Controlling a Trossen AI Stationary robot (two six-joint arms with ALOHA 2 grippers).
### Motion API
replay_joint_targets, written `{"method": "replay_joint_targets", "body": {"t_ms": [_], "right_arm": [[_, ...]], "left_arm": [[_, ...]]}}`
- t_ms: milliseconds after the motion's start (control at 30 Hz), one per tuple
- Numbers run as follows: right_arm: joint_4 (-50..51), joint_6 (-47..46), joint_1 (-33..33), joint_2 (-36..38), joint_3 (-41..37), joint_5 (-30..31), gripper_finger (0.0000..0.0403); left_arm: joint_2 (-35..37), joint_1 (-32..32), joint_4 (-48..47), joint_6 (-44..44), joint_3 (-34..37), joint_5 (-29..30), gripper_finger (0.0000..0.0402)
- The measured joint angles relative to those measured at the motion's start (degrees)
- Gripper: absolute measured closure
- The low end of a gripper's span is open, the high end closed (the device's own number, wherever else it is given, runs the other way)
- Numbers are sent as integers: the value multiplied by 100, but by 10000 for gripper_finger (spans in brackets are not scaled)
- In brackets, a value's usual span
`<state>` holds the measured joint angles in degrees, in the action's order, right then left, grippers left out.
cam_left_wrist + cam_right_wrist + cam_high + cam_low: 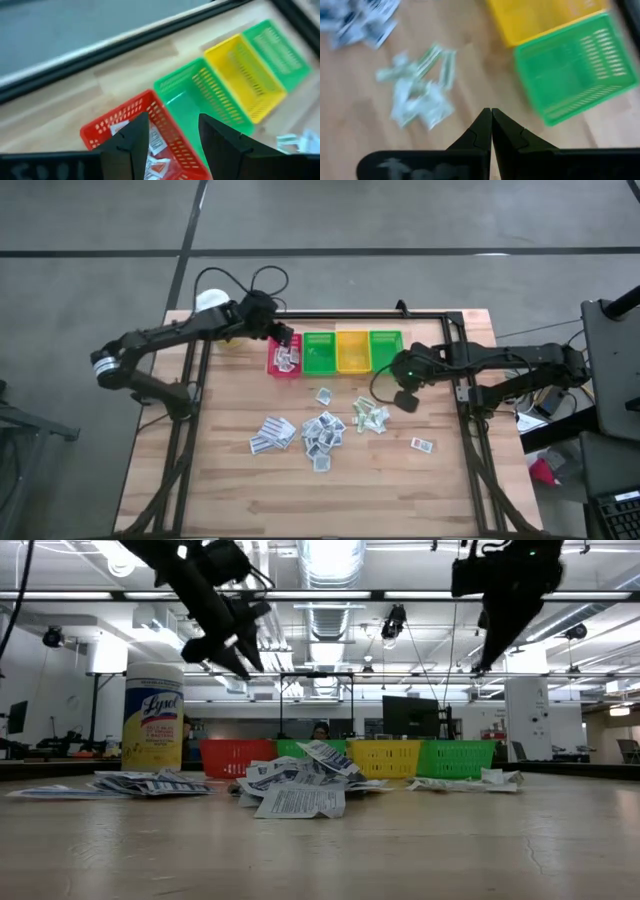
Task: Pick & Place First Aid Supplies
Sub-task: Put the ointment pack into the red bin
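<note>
Small white first aid sachets lie in loose heaps mid-table [322,430], [272,432], with green-printed ones [370,415] to their right and a single one [422,444] farther right. More sachets [152,145] lie inside the red bin [285,360]. My left gripper [285,338] hangs open above the red bin, and in its wrist view [172,145] nothing is between its fingers. My right gripper [403,402] is shut and holds nothing. In its wrist view [491,125] it hangs over bare wood between the green-printed sachets [420,95] and the right-hand green bin [575,65].
Four bins stand in a row at the table's far side: red, green [320,352], yellow [352,350], green [386,348]. A yellow wipes bottle with a white cap [153,715] stands at the far left. A black frame rail [380,316] runs behind the bins. Bare wood lies toward the near edge.
</note>
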<state>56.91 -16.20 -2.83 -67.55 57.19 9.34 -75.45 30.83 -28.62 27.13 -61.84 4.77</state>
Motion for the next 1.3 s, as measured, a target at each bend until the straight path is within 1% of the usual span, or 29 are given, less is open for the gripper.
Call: {"method": "replay_joint_targets", "body": {"t_ms": [100, 200, 333, 433, 567, 667, 800, 967, 1100, 1200, 1300], "right_arm": [[344, 58, 118, 46, 4, -566, 394], [655, -189, 243, 152, 1, -1132, 394], [1078, -914, 385, 208, -31, -1504, 394], [1127, -1249, 514, 233, -92, -1718, 394], [1087, -1635, 723, 229, -227, -1850, 394], [933, -1977, 901, 233, -341, -1956, 385], [855, -2439, 1122, 227, -491, -2066, 356], [793, -3003, 1386, 223, -706, -2057, 305], [505, -3230, 1671, 223, -1021, -2052, 270], [182, -3443, 1908, 223, -1352, -2052, 256], [-34, -3679, 2098, 223, -1647, -2047, 252]], "left_arm": [[267, -126, 91, -294, 4, -86, 238], [453, -240, 190, -512, 4, -97, 238], [603, -332, 448, -880, 7, -91, 238], [629, -372, 702, -1258, 11, -112, 238], [628, -373, 995, -1674, 13, -385, 238], [622, -373, 1103, -1854, 26, -575, 238], [622, -378, 1126, -2049, 26, -760, 238], [624, -418, 1230, -2097, 26, -979, 238], [624, -562, 1383, -2141, 26, -1070, 238], [653, -705, 1387, -2141, 26, -1074, 238], [712, -823, 1385, -2154, 26, -1075, 238]]}}
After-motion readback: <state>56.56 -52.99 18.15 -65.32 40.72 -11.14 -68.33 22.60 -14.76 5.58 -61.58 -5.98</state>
